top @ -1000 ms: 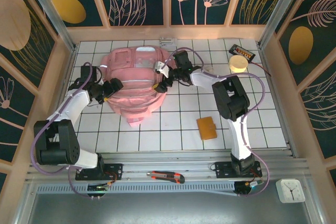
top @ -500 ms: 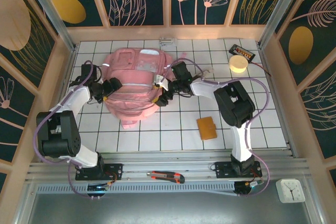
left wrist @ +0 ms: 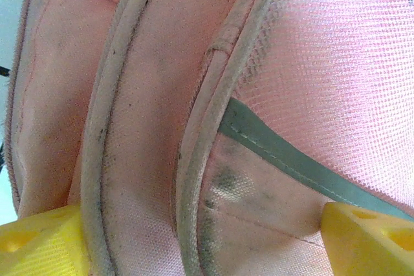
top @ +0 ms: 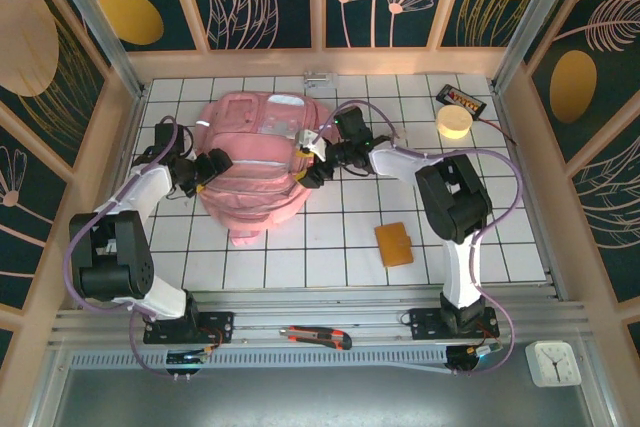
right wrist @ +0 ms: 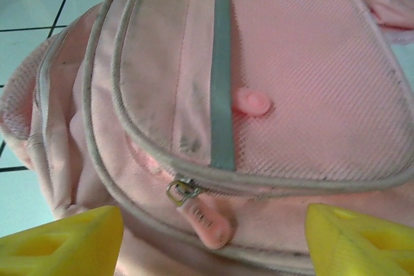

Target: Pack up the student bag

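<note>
The student bag (top: 255, 162) lies far left on the table (top: 330, 247).

Over on the right of the white gridded worktop (top: 330, 259) there's a flat orange-brown wallet-looking thing (top: 393, 243) lying on its own. The back right corner has a pale yellow round roll (top: 454, 123) just beside a little black box (top: 462, 99) with colourful bits inside. A small metal piece (top: 320, 78) sits at the far edge. On the front rail there's a red-and-black utility knife (top: 315, 336), with a white square clock (top: 553, 363) at bottom right.
</note>
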`<action>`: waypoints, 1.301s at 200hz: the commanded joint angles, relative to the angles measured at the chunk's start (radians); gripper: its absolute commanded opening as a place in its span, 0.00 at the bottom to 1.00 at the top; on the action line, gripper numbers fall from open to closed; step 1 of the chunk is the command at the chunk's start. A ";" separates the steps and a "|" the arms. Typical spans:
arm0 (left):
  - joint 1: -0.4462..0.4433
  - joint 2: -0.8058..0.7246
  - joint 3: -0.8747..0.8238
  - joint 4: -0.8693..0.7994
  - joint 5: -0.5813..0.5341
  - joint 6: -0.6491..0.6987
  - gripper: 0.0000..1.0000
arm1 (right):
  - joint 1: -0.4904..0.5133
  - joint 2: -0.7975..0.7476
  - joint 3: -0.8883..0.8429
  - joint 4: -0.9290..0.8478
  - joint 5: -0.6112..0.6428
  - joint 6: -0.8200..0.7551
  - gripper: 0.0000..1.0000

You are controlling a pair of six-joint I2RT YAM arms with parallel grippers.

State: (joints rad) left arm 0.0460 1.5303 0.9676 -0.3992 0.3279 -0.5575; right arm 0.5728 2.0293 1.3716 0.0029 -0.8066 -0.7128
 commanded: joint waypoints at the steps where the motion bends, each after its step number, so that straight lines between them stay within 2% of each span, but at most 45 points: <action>1: 0.005 -0.018 -0.012 -0.003 -0.009 0.004 0.87 | 0.005 0.041 0.035 0.002 -0.022 0.018 0.67; 95: 0.005 0.003 -0.004 0.004 0.001 0.011 0.87 | 0.037 0.031 -0.033 0.046 0.045 0.041 0.57; 170: 0.005 0.013 -0.001 -0.006 0.004 0.028 0.87 | 0.044 0.060 -0.005 0.084 0.139 0.082 0.32; 260: 0.006 0.013 -0.001 0.003 -0.003 0.036 0.87 | 0.038 0.035 -0.014 0.027 0.145 0.053 0.12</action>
State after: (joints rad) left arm 0.0460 1.5318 0.9676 -0.3969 0.3283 -0.5461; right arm 0.6151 2.0644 1.3472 0.0486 -0.6819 -0.6476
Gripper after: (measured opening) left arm 0.871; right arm 0.138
